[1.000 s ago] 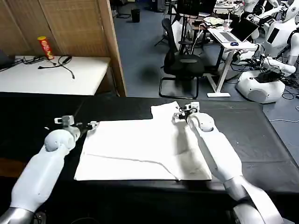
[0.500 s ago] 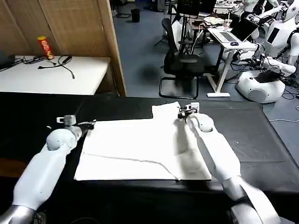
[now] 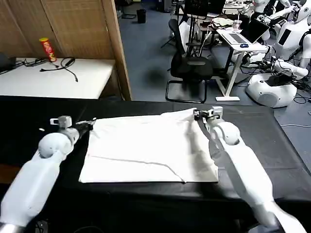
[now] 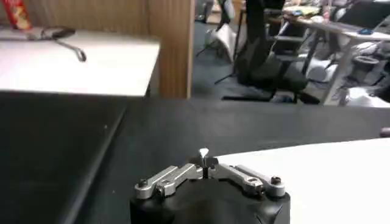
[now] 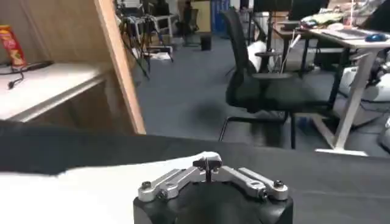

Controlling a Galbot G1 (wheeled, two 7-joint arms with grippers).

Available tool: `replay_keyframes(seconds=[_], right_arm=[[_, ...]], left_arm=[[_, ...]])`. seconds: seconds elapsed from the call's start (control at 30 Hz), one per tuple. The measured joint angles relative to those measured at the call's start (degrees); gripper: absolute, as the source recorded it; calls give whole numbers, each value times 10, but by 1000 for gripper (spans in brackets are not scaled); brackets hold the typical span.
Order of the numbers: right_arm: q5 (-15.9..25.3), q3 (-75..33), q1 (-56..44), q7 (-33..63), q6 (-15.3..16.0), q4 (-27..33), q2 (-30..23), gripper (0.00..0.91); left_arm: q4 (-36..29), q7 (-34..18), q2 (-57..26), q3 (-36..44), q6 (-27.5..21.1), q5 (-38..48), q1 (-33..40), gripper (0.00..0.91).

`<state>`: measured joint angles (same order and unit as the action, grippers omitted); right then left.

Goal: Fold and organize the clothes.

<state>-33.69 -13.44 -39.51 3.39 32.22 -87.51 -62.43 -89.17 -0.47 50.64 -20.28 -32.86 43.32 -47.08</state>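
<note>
White T-shirt is folded, its far edge lifted, both far corners pinched.

We observe a desk covered by a black tablecloth. A white T-shirt lies directly on the cloth, spread mostly flat near the desk's middle, its near edge running just inside the desk's front edge. Black cloth shows around it on every side.
</note>
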Motion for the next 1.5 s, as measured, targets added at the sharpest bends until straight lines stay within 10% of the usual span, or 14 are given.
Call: replay_keyframes(seconds=[0.5, 1.03, 1.07, 1.1, 1.13, 1.5], right_arm=[[-9, -23, -187, 21, 53, -210, 106, 0], [-14, -33, -263, 35, 85, -276, 135, 0], [-14, -33, -266, 35, 88, -277, 135, 0], [-15, -34, -269, 35, 92, -279, 135, 88], [-18, -34, -271, 35, 97, -281, 135, 878], [-62, -76, -307, 41, 100, -323, 137, 878]], left_arm=[[-169, -12, -52, -87, 7, -14, -201, 0], [-227, -23, -41, -142, 8, -47, -327, 0], [-228, -23, -39, -143, 8, -50, -331, 166], [-228, -22, -38, -143, 6, -54, -333, 166], [-229, -22, -38, -143, 4, -58, -336, 878], [-255, -27, -26, -159, -18, -68, -365, 878]])
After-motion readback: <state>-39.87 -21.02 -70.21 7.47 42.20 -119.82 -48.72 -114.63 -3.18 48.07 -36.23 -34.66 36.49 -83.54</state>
